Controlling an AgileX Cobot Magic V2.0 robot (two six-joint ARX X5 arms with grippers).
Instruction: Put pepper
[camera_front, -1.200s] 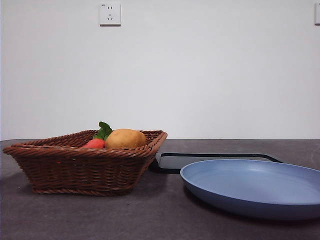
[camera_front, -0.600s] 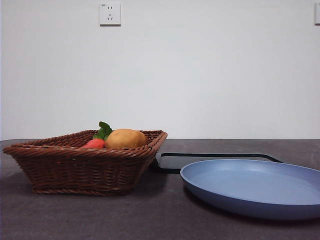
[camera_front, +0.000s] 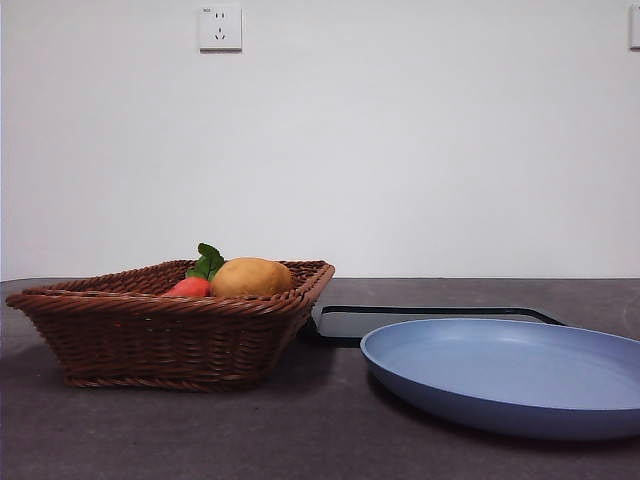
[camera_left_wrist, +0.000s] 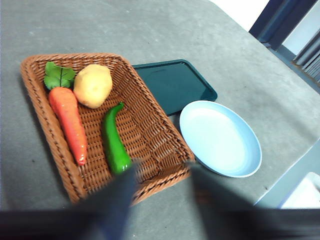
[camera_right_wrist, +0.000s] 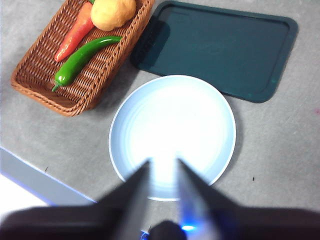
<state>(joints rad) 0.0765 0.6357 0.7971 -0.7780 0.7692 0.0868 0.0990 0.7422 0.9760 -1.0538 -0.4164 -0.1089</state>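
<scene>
The long dark-green pepper lies in the brown wicker basket, between a carrot and the basket's wall. It also shows in the right wrist view. In the front view the basket hides it. My left gripper is open and empty, high above the basket's near corner. My right gripper is open and empty, high above the empty blue plate. Neither arm shows in the front view.
The basket also holds an orange carrot with green leaves and a tan potato. A dark tray lies behind the plate, next to the basket. The table's edge runs close by the plate.
</scene>
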